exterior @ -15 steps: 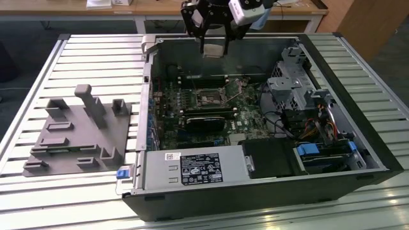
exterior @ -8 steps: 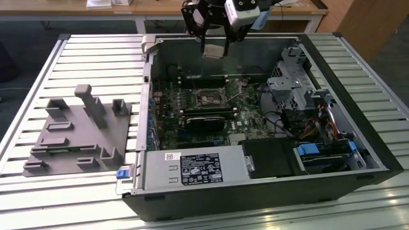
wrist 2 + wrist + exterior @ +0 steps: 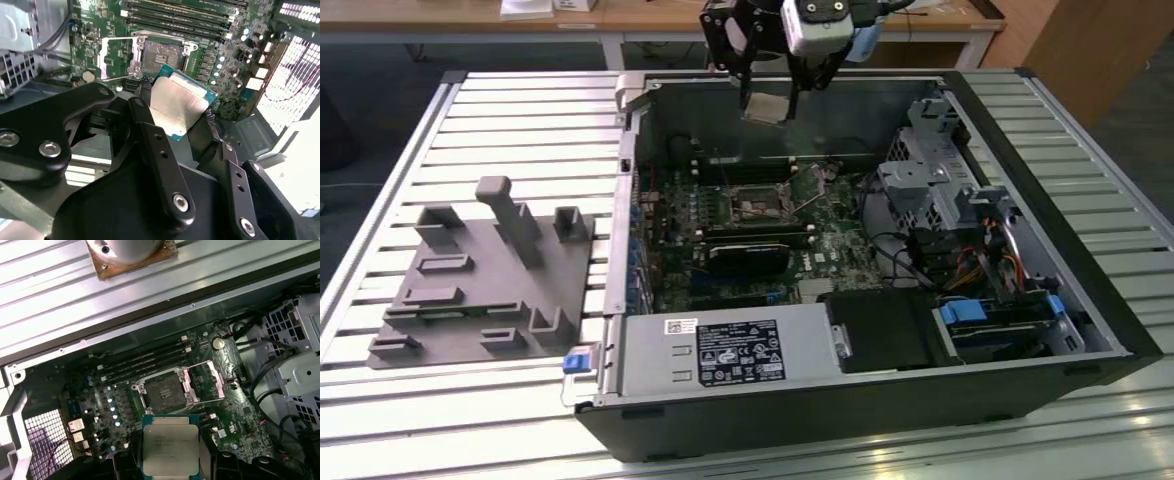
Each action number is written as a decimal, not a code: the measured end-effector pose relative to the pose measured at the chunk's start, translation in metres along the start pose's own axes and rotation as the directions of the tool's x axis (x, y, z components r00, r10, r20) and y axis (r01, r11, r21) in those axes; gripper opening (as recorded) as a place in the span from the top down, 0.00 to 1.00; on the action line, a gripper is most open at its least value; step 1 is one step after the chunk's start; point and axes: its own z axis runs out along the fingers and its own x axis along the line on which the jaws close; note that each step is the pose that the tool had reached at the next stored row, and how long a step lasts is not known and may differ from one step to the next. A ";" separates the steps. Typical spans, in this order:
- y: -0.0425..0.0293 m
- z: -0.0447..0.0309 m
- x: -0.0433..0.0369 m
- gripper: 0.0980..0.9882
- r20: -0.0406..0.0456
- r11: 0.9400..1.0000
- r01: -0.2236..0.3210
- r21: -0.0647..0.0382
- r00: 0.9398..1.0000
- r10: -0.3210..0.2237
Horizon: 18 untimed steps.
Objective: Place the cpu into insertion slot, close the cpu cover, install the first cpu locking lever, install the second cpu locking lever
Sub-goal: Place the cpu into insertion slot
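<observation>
The cpu (image 3: 186,114), clamped in the gripper (image 3: 176,101), hangs above the uncovered insertion slot (image 3: 160,56); placement in hand, likely needing square alignment.

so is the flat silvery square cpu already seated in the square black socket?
No: in the second wrist view the gripper holds the silvery cpu in the air, and the square black insertion slot lies bare.
</observation>
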 end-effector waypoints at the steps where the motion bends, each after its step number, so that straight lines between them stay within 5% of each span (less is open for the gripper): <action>1: 0.0000 0.0000 0.0000 0.50 0.001 1.000 -0.014 0.000 1.000 0.014; 10: -0.0001 0.0007 0.0000 0.50 0.014 0.988 -0.155 0.001 0.988 0.155; 18: -0.0001 0.0015 0.0000 0.50 0.026 0.959 -0.282 0.000 0.959 0.282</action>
